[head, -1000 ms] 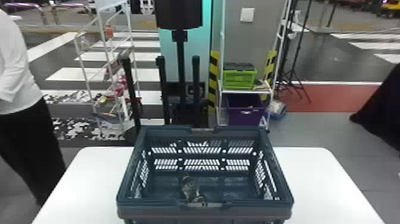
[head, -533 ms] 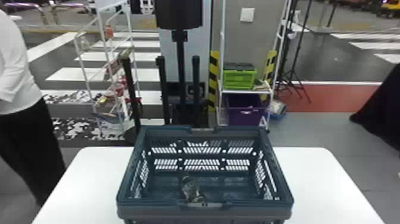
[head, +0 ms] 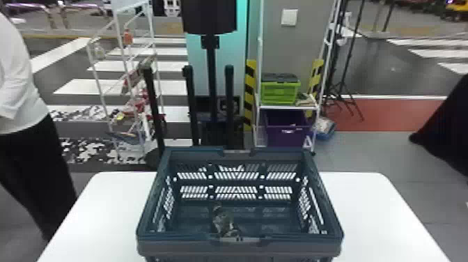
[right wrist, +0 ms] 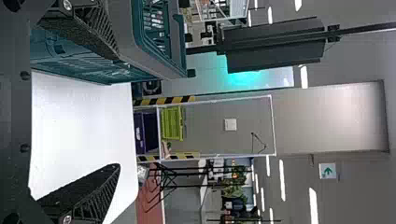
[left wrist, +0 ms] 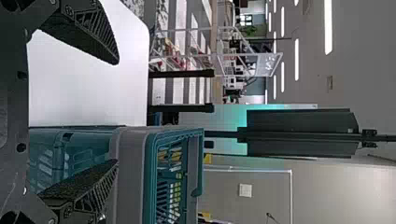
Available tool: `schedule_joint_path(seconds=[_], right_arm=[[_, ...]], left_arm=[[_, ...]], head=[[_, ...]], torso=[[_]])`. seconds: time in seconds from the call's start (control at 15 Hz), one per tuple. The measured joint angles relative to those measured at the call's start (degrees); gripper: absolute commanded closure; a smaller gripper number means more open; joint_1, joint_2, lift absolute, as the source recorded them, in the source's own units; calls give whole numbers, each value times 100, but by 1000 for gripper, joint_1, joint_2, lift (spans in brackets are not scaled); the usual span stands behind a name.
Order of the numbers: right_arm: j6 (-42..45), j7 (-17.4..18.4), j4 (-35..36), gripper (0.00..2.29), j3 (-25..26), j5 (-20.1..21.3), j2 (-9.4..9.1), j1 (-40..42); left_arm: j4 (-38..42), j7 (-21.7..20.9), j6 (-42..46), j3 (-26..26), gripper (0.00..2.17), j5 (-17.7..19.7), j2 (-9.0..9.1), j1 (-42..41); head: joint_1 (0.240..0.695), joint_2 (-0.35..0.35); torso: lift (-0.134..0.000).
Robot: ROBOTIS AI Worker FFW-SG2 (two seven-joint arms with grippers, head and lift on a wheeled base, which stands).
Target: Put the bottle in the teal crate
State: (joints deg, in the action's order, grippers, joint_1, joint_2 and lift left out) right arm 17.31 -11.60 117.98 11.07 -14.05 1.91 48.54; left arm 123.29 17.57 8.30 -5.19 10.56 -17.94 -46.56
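The teal crate (head: 243, 251) stands on the white table, and the bottle (head: 224, 221) lies inside it on the floor near the front wall, left of centre. In the left wrist view my left gripper (left wrist: 116, 112) is open beside the crate (left wrist: 128, 172), its fingers wide apart with nothing between them. My right gripper (right wrist: 117, 111) stands open on the crate's other side in the right wrist view, one finger in front of the crate (right wrist: 126, 32), the other over the table.
White table top (head: 379, 216) extends on both sides of the crate. Behind it are a black stand (head: 211, 69), a white rack (head: 122, 52) and shelves with a green crate (head: 279, 92) and a purple bin (head: 287, 134).
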Motion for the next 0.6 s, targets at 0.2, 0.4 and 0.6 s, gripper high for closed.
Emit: schedule_joint_path(seconds=[0.2, 0.4, 0.6], right_arm=[[5, 0, -4, 66, 25, 5, -36, 16], [28, 0, 36, 66, 39, 26, -47, 48], [29, 0, 51, 66, 27, 65, -94, 30]], left_arm=[[-43, 0, 0, -2, 137, 18, 0, 60], [-95, 0, 0, -8, 137, 34, 1, 98], [-122, -3, 0, -8, 134, 42, 0, 104]], head=[[499, 0], [499, 0], [499, 0]], torso=[[0], [0], [0]])
